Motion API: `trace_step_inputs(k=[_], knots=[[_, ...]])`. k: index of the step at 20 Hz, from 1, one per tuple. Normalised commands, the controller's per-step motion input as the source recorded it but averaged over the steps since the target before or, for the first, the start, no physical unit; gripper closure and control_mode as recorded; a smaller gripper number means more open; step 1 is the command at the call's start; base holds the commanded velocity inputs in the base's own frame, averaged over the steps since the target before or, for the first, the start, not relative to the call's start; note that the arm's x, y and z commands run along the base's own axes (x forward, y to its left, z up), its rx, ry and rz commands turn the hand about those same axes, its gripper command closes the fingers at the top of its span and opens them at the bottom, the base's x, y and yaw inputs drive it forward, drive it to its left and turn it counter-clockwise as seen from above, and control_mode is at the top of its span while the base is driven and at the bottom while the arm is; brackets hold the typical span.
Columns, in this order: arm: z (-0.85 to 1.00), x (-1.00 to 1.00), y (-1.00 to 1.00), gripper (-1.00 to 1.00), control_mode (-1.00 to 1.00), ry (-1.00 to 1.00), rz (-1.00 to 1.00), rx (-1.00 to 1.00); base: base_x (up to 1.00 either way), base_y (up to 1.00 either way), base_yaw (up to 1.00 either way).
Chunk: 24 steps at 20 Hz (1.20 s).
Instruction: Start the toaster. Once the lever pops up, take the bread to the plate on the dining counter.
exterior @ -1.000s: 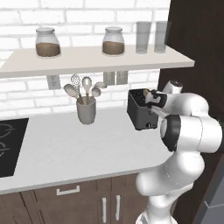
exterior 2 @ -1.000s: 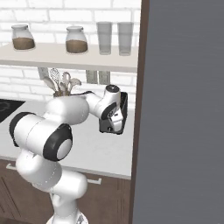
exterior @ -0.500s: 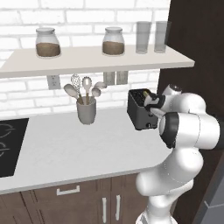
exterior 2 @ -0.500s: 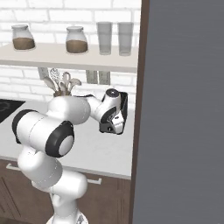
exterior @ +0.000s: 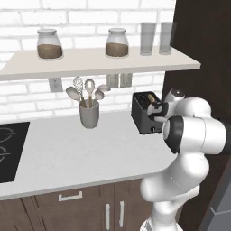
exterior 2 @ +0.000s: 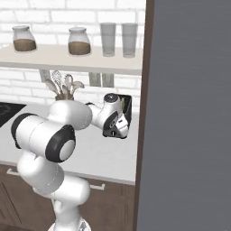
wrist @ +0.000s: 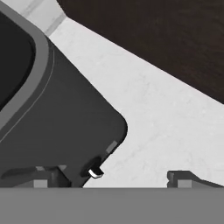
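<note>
The black toaster [exterior: 143, 115] stands on the counter's back right, a tan edge of the bread [exterior: 152, 96] showing in its top slot. My gripper [exterior: 156, 113] hangs against the toaster's right front face. In the hand view the toaster [wrist: 57, 118] takes up the left side, and its small light lever [wrist: 95, 172] sits low on the dark side. The gripper [wrist: 111, 180] is open, its fingertips [wrist: 40, 177] wide apart on either side of that lever and holding nothing. In the right base view my hand [exterior 2: 115, 125] covers most of the toaster [exterior 2: 127, 104]. The plate and dining counter are out of view.
A grey utensil cup [exterior: 89, 113] stands left of the toaster on the white counter [exterior: 81, 151]. A shelf [exterior: 99, 61] with jars and glasses runs overhead. A dark tall cabinet wall [exterior: 203, 49] is close on the right. A black cooktop [exterior: 9, 151] lies far left.
My hand has dropped a little down the toaster's front side, closer to the lever. The toaster and bread have not moved.
</note>
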Motion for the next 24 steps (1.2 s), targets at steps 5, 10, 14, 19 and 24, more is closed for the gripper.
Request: trace_step_inputs(k=[5,10,14,19,24], knots=[[-0.9,-0.19,0.0,-1.0,-1.0,0.02,0.02,-0.13,0.0,0.0,0.0],[-0.87,-0.07,-0.02,-1.0,-1.0,0.07,0.09,-0.01,0.0,0.0,0.0],[-0.67,-0.33,-0.12,-1.0,-1.0,0.02,0.15,0.0,0.0,0.0,0.0],[-0.72,-0.07,-0.04,-1.0,-1.0,0.01,0.14,0.0,0.0,0.0,0.0],[-0.67,0.0,0.0,-1.0,-1.0,0.0,0.09,0.0,0.0,0.0,0.0]])
